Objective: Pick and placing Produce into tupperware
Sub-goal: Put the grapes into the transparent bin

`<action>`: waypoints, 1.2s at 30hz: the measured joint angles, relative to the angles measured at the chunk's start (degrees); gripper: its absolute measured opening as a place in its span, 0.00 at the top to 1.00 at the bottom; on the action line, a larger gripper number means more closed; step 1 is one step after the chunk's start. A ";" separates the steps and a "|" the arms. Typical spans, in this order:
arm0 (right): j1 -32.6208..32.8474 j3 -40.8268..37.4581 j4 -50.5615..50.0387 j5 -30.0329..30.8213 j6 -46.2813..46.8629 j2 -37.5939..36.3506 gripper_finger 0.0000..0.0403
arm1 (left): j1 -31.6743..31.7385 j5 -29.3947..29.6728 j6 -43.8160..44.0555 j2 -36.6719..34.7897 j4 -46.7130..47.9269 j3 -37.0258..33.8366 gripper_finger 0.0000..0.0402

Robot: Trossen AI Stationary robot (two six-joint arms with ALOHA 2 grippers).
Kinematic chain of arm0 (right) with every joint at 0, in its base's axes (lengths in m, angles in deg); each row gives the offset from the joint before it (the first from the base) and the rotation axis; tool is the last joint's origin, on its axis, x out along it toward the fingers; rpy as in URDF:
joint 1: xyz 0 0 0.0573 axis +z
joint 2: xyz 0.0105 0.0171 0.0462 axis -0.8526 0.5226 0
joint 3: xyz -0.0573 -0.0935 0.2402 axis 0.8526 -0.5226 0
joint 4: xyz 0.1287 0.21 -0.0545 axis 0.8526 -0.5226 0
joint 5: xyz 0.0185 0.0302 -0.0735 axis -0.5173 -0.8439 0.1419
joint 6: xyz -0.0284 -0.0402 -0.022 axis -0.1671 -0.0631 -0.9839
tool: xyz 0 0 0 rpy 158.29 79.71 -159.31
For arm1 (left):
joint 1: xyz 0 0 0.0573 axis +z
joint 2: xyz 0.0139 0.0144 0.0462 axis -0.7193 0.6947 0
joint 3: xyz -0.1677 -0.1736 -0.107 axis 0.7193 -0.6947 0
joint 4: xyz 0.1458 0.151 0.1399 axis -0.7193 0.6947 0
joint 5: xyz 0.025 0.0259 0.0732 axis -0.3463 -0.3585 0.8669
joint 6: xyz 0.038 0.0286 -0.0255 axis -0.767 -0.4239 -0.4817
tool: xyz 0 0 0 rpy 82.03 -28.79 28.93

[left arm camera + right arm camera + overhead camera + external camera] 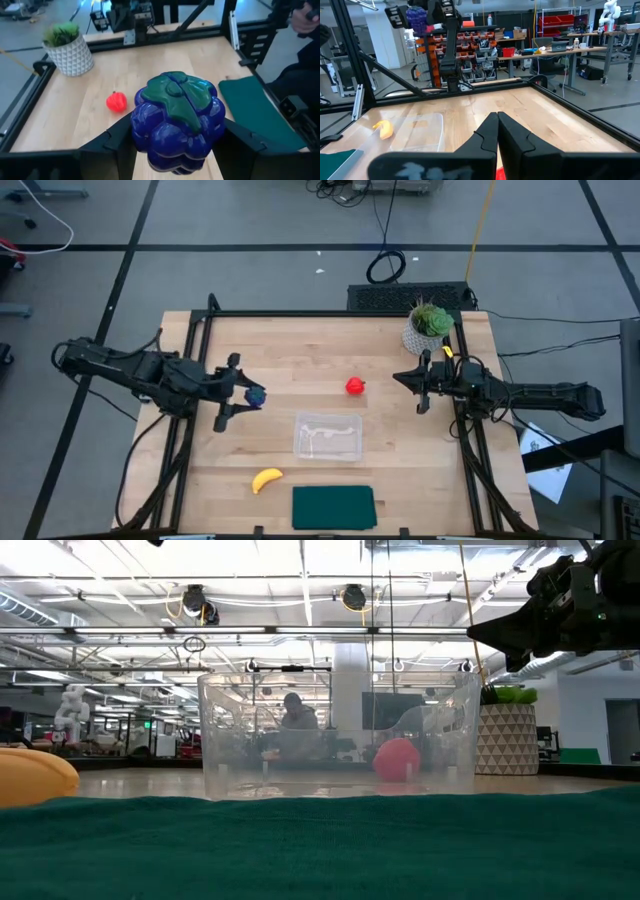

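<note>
My left gripper (246, 394) hangs above the table's left half, shut on the purple grape cluster (175, 120) with its green leaf top. The red strawberry (355, 386) sits on the wood near the middle. The clear tupperware (327, 436) stands closer to the near edge, nothing in it that I can see. The yellow banana (266, 479) lies at its near left. My right gripper (418, 385) waits shut and level at the right side, touching nothing. My left gripper pinches the grape cluster between its two fingers, one finger (116, 141) on each of two opposite sides (142, 132). The fingers come from the table's left, slanting a little downward. The cluster is lifted clear of the table, its green top facing up.
A flat dark green rectangle (333, 507) lies at the near edge, just in front of the tupperware. A potted plant in a white pot (430, 328) stands at the far right corner, close to my right arm. Black frame rails (200, 340) run along the table's sides.
</note>
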 joint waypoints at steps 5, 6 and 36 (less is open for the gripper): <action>0.00 -0.01 0.00 0.01 -0.02 0.00 1.00 | 0.00 -0.04 -2.72 -2.34 -0.01 0.00 0.48; -0.02 -0.02 0.00 0.00 -0.02 0.01 1.00 | 0.00 -0.04 -3.66 -2.82 -0.03 0.00 0.48; -0.02 0.00 0.00 0.01 -0.02 -0.01 1.00 | 11.05 -13.75 -8.56 -12.01 -25.52 -15.78 0.48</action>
